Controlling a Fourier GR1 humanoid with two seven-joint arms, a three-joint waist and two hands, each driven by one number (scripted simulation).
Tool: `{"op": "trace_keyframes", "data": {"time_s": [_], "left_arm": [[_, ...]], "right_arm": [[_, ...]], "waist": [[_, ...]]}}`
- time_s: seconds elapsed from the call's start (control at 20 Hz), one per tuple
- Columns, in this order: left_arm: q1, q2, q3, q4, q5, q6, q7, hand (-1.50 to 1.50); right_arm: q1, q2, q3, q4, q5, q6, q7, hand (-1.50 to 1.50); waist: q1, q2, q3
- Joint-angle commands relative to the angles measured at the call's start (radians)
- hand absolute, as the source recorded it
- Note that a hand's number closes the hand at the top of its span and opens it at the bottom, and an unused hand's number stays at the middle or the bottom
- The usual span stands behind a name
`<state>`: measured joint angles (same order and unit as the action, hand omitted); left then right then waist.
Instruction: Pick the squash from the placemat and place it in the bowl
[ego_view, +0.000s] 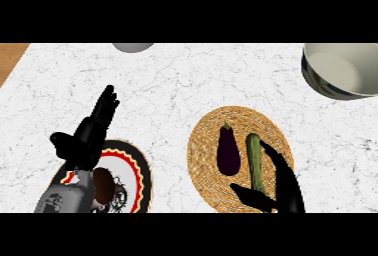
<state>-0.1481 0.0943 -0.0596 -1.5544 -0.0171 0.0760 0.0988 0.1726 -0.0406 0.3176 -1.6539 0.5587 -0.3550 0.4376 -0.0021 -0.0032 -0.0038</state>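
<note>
1. We are at the reaching step: our right hand (284, 187) sits over the lower right part of the woven placemat (203, 150), and the squash (255, 160), a long green one, lies lengthwise on the mat's right half, not yet lifted.
2. The right hand's fingers run straight up alongside the squash's right flank, and the thumb juts out to the left across its lower end. We see them spread apart with nothing gripped; whether a finger already touches the squash we cannot tell.
3. A dark purple eggplant (228, 150) lies just beside the squash on its left, parallel to it. We judge the next move calls for closing on the squash alone, with the thumb slipping into the narrow gap between the two without nudging the eggplant.
4. After that we expect a lift and a carry up and to the right, since the bowl (325, 82) stands well apart from the mat at the upper right corner.
5. The bowl is pale, partly cut by the edge, and the part of its inside we can see holds nothing.
6. Our left hand (88, 135) rests open at the left, fingers up, over a patterned plate (136, 172) that carries a dark brown item we cannot identify.
7. A grey round object (133, 47) peeks in at the top edge.
</note>
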Motion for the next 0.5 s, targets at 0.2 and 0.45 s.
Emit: {"op": "trace_keyframes", "data": {"time_s": [0.2, 0.45], "left_arm": [[0.013, 0.008, 0.031, -0.013, 0.021, -0.016, 0.003, 0.00], [-0.003, -0.008, 0.019, 0.035, -0.015, -0.005, -0.021, 0.00]], "right_arm": [[-0.026, -0.024, 0.109, 0.059, 0.103, 0.046, -0.064, 1.50], [-0.016, 0.018, 0.110, 0.056, 0.064, 0.030, -0.077, 1.50]], "waist": [[0.003, 0.003, 0.004], [0.000, 0.003, 0.004]]}}
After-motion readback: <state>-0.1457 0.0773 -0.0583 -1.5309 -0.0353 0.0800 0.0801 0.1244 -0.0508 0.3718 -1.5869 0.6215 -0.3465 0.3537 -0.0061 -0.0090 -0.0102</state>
